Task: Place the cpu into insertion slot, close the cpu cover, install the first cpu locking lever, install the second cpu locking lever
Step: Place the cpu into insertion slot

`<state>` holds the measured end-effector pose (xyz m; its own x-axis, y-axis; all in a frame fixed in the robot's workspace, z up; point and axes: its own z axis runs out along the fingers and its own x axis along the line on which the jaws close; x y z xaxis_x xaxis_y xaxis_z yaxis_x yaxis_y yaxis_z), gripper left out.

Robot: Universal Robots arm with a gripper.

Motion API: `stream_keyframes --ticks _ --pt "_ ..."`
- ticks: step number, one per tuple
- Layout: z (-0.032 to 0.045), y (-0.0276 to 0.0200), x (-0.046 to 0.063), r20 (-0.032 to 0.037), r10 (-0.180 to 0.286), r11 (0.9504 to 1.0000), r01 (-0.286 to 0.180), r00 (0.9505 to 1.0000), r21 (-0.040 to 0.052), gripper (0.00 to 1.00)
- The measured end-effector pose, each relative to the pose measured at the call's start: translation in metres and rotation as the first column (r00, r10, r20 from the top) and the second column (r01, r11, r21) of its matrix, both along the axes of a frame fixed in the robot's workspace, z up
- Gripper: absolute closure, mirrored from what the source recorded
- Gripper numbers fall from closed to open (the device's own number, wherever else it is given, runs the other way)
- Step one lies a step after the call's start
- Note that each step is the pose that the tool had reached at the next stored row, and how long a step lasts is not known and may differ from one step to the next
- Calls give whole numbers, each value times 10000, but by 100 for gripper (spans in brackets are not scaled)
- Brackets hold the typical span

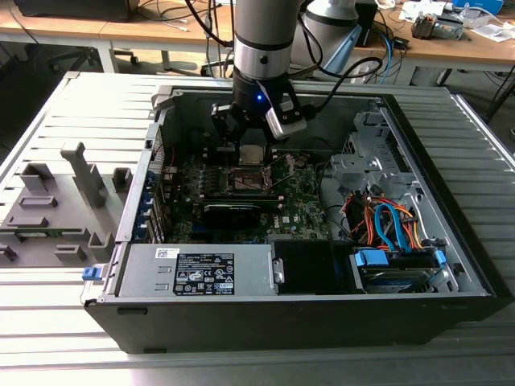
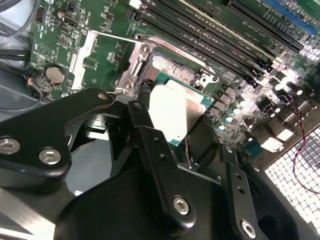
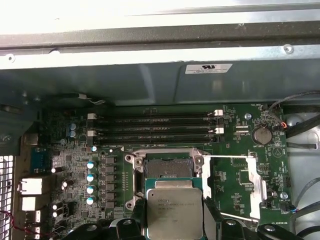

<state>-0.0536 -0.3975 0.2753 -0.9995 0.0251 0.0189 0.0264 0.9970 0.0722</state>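
We see the open computer case [image 1: 322, 314] lying on the slatted surface [image 1: 80, 104], near its middle. The arm [image 1: 261, 40] reaches down into the case, and its jaws are closed on the cpu [image 3: 175, 212], one jaw on each of two opposite edges. The pale metal top of the cpu faces the wrist. The cpu hangs just above the motherboard [image 3: 230, 147], close beside the insertion slot [image 3: 167, 167], and it is not yet inside. The recess of the slot is uncovered. The cpu cover [image 3: 255, 187] is swung open and lies at one side of the slot. Memory slots [image 3: 155, 127] run between the insertion slot and the case wall.
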Motion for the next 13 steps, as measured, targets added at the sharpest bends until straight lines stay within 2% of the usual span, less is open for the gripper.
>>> stream_keyframes --ticks 2,4,13 --pt "-3 0 1 0 3 9999 -3 10000 -130 46" --pt "-6 0 1 -1 8 9998 -8 10000 -189 46" --pt "-6 0 1 -1 -70 9998 70 10000 -210 46"
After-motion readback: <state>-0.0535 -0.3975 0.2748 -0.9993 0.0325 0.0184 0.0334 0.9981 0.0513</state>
